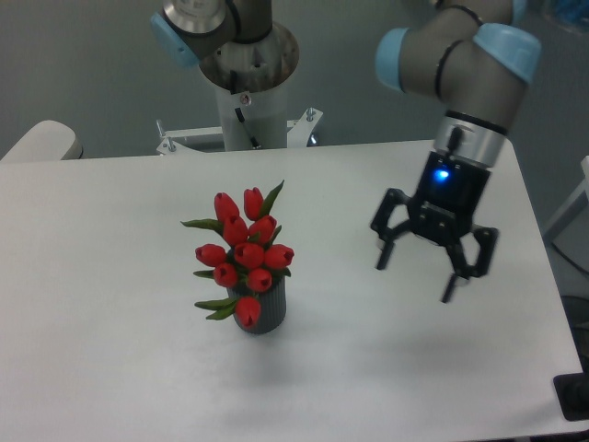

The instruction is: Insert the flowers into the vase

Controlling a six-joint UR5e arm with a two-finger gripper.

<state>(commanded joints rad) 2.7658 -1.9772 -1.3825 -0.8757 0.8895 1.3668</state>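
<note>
Flowers (243,250): red tulips, green leaves, which we log as standing in the vase (265,311), left of centre on the white table (110,276). Gripper (415,282): fingers spread apart, empty, hovering well to the right.

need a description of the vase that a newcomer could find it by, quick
On the white table, left of the open gripper that hangs above it, stands a bunch of red tulips. The vase is the small dark grey ribbed cylinder beneath them, holding their stems. It is the only dark thing standing on the tabletop.
</note>
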